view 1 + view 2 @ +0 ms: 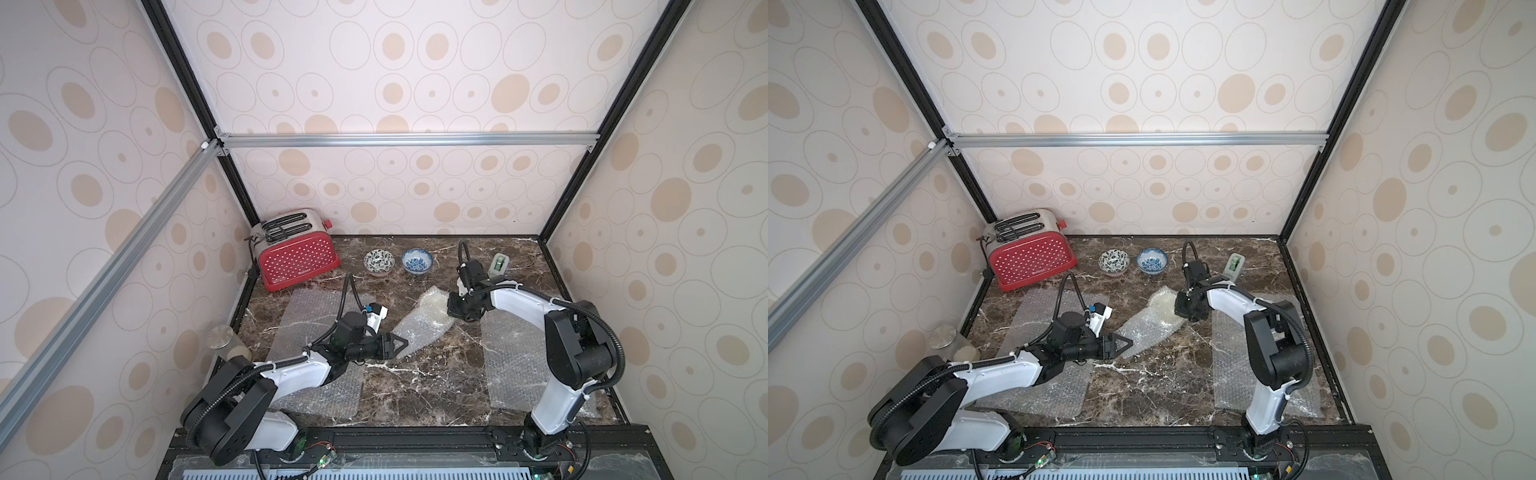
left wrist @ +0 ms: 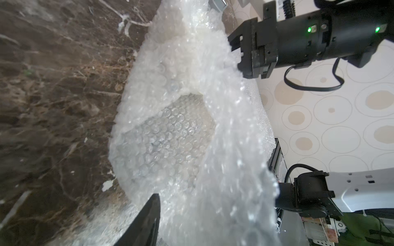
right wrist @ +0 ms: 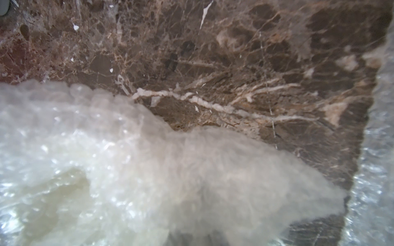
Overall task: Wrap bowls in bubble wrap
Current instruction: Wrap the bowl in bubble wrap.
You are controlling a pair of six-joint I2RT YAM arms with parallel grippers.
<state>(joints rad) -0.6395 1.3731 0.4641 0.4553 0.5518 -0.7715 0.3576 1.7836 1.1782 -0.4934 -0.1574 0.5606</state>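
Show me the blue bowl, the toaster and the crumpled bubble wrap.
blue bowl (image 1: 417, 261): in a top view, on its patterned inside.
toaster (image 1: 300, 261): in a top view, on its red dotted side.
crumpled bubble wrap (image 1: 420, 323): in a top view, mid-bundle.

both top views bright and evenly lit, light soft and diffuse; only faint shadows noted on the table (image 1: 436, 374). left wrist view: wrap (image 2: 170, 138) sharp mid-frame, smeared near the lens, glare specks on bubbles, table streaked. right wrist view: wrap (image 3: 106, 170) blurred and washed out, table veins sharper.
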